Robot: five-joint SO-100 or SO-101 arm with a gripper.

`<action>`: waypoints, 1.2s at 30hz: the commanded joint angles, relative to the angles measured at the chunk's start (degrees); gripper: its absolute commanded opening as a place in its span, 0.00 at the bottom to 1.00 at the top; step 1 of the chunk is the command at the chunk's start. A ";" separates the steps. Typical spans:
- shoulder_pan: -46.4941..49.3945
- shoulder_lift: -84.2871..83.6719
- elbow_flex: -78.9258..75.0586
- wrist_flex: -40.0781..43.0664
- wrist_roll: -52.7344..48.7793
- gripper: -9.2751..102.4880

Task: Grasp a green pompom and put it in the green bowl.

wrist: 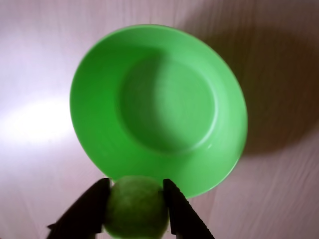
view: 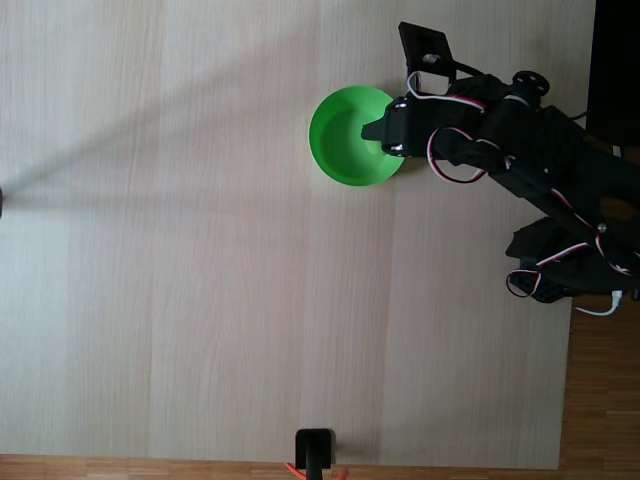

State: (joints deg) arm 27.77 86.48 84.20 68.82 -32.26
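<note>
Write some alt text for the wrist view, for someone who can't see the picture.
Two dark gripper fingers at the bottom edge pinch a fuzzy green pompom, held just over the near rim of a round, empty green bowl. The bowl sits on a pale wooden table, with a dark shadow falling to its right.
</note>
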 commanded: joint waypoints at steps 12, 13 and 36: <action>-0.35 1.76 -2.46 0.62 -0.26 0.30; -0.53 2.64 -2.02 0.70 -0.18 0.29; -31.20 46.58 40.78 -3.43 13.36 0.08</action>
State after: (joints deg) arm -1.58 127.62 121.64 67.06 -20.48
